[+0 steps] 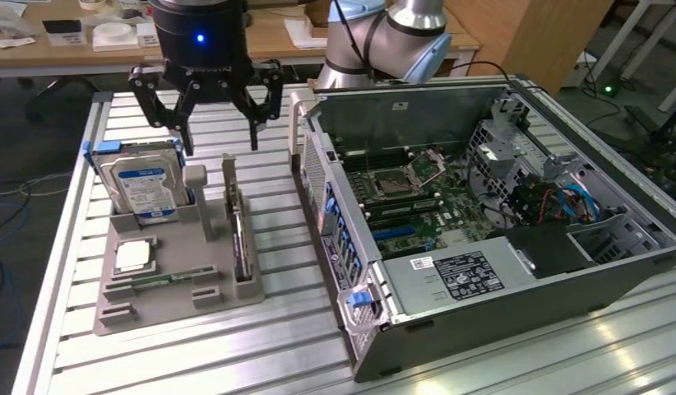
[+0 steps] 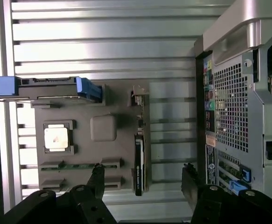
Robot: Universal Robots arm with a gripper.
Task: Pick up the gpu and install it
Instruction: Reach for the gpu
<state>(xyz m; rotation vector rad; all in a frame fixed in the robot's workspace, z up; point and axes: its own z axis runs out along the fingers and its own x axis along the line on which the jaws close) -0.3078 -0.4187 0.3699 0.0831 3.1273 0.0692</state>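
Hand [image 1: 219,138], mine: released and empty, hovering above the far end of the grey tray [image 1: 168,317]; gpu [image 1: 238,247] on edge in its slot toward the exterior view's right, not yet lifted, nothing installed in the open computer case [image 1: 514,329] beside it.

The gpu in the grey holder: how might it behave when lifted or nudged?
The gpu is a thin flat board, so probably stiff and light. Standing on edge in its grey holder, it might tip if nudged sideways.
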